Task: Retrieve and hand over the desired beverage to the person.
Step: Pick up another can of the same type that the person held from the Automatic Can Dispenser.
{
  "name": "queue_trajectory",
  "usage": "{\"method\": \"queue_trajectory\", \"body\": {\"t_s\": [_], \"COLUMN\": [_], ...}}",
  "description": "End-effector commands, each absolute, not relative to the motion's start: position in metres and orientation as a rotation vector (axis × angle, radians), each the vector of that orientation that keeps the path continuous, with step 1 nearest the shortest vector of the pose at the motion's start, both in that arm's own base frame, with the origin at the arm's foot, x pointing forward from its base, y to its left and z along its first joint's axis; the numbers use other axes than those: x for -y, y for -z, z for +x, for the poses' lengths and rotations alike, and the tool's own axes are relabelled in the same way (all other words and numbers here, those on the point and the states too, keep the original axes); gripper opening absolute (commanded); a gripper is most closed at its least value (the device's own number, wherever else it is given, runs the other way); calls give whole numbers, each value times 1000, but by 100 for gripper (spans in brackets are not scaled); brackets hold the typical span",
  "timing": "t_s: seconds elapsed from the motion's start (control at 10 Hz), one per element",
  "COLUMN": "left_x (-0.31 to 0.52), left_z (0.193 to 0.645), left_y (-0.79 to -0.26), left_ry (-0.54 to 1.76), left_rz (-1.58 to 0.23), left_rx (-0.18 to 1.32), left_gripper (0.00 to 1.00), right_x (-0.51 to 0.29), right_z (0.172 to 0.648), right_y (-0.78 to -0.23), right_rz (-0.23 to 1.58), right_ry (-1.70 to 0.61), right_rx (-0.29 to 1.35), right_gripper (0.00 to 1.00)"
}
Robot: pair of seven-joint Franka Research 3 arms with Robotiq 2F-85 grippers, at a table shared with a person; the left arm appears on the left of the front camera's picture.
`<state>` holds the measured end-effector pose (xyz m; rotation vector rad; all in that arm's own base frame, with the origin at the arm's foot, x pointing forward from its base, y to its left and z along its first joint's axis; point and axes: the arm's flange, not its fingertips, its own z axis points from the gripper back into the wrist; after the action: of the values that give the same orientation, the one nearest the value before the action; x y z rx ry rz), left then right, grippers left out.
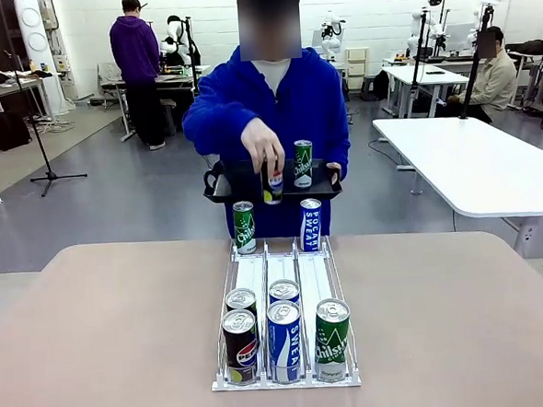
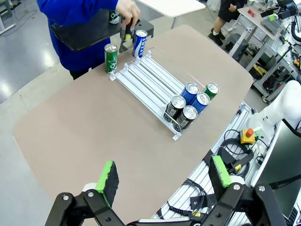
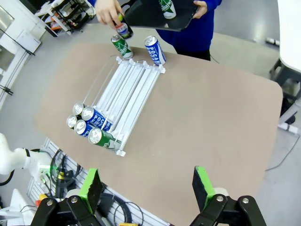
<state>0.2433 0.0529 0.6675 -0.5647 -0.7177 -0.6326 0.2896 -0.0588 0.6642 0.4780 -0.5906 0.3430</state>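
Left wrist view: left gripper (image 2: 163,176), like right gripper (image 3: 146,187), splayed wide and empty; white slatted can rack (image 2: 146,80) well beyond fingertips (image 2: 108,180), blue-hooded person's hand (image 2: 127,9) clutching dark metal can (image 2: 125,32) farther off.

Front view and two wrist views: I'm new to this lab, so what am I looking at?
The front view looks across the table at a person in a blue hoodie. The other two come from cameras on the robot's wrists: the green-padded prongs are its left gripper and right gripper, both open, empty. A white rack on the table holds five cans at its near end; two more cans stand at its far end. The person carries a black tray bearing a green can and grips a dark can.
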Motion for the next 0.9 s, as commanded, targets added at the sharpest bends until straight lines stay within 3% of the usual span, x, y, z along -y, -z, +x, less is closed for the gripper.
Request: {"method": "queue_trajectory", "body": {"t_s": [0.0, 0.8], "left_x": [-54, -54], "left_z": [243, 243], "left_y": [-667, -667], "left_ry": [652, 652], "left_rz": [-575, -575], "left_rx": [723, 723], "left_gripper": [100, 100], "right_x": [60, 60], "right_z": [290, 290], "right_y": [-663, -663], "right_rz": [480, 480], "right_ry": [-341, -341], "right_rx": [589, 589], "right_gripper": [100, 100]}}
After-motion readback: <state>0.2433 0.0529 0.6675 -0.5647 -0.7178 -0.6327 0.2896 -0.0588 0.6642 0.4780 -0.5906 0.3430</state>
